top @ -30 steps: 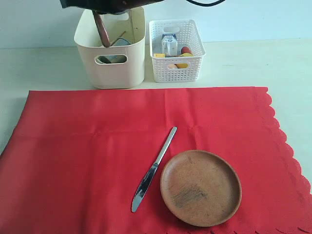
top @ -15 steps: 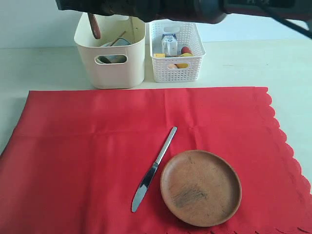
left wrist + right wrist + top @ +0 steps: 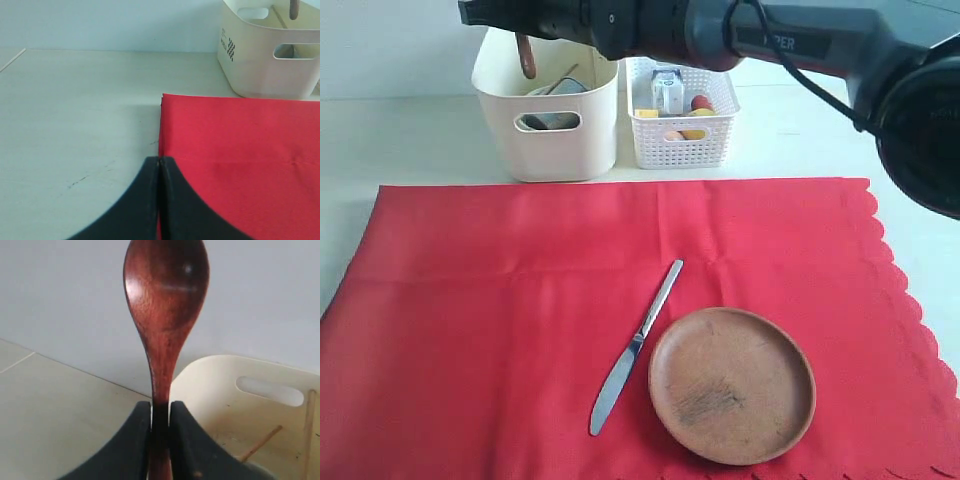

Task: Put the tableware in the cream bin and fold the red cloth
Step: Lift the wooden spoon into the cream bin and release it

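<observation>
1. The wooden spoon (image 3: 166, 315) is pinched by its handle in the right gripper (image 3: 160, 422) and is held over the open top of the cream bin (image 3: 548, 150).
2. The metal knife (image 3: 635, 350) and the round brown plate (image 3: 732, 384) are seen lying on the red cloth (image 3: 480, 300), just beside each other and not touching.
3. The cloth is spread flat on the table (image 3: 410, 130), in front of the bin.
4. The left gripper (image 3: 159, 170) is pressed together with nothing in it, above the cloth's edge.
5. A white lattice basket (image 3: 682, 145) is noted beside the bin.
</observation>
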Motion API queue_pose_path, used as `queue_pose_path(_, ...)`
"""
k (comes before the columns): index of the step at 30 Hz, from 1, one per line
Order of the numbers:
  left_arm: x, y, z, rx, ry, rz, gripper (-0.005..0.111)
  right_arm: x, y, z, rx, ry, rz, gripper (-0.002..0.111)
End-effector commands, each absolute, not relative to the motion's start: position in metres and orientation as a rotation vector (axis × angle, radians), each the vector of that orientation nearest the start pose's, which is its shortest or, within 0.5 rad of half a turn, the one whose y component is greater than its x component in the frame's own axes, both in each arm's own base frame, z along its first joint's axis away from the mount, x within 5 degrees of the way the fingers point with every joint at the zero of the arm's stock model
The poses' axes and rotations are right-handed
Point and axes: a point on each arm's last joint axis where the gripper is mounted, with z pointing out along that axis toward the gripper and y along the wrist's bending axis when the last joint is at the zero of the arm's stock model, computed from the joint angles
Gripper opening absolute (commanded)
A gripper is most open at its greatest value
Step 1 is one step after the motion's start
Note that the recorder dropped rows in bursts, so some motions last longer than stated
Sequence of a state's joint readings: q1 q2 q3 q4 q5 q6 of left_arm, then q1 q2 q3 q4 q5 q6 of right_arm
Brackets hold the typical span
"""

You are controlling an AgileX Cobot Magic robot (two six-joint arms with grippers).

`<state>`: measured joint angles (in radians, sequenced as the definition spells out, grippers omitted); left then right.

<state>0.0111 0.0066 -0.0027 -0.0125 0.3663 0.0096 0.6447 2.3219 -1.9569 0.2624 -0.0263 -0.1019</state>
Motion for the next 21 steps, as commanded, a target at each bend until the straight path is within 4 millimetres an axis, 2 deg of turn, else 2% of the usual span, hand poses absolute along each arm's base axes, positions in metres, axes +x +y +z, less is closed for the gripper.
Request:
queue_pose_path(1, 0.053, 0.0, 0.181, -0.009, 1.837, 0.006, 0.0, 0.446, 0.334, 0.241, -0.431, 1.775, 0.565, 0.035)
queue_pose_path(2, 0.053, 0.0, 0.181, -0.009, 1.837, 0.006, 0.0, 0.446, 0.334, 0.241, -0.431, 1.775, 0.565, 0.046)
queue_pose_path(4, 0.053, 0.0, 0.181, -0.009, 1.837, 0.006, 0.0, 0.446, 0.334, 0.241, -0.432, 1.777, 0.564, 0.058)
queue_pose_path(6, 0.053, 0.0, 0.181, -0.009, 1.837, 0.006, 0.0, 0.444, 0.334, 0.241, -0.429, 1.797, 0.573, 0.063)
queue_pose_path(10, 0.053, 0.0, 0.181, -0.009, 1.837, 0.006, 0.0, 0.43, 0.33, 0.255, -0.458, 1.971, 0.615, 0.063)
queue_pose_path(12, 0.053, 0.0, 0.181, -0.009, 1.837, 0.006, 0.0, 0.423, 0.327, 0.264, -0.509, 2.017, 0.6, 0.062)
queue_pose_path(16, 0.053, 0.0, 0.181, -0.009, 1.837, 0.006, 0.0, 0.412, 0.321, 0.284, -0.555, 2.053, 0.597, 0.053)
queue_pose_path(18, 0.053, 0.0, 0.181, -0.009, 1.837, 0.006, 0.0, 0.409, 0.32, 0.29, -0.578, 2.054, 0.592, 0.047)
queue_pose_path(21, 0.053, 0.0, 0.181, -0.009, 1.837, 0.006, 0.0, 0.403, 0.316, 0.3, -0.621, 2.054, 0.578, 0.033)
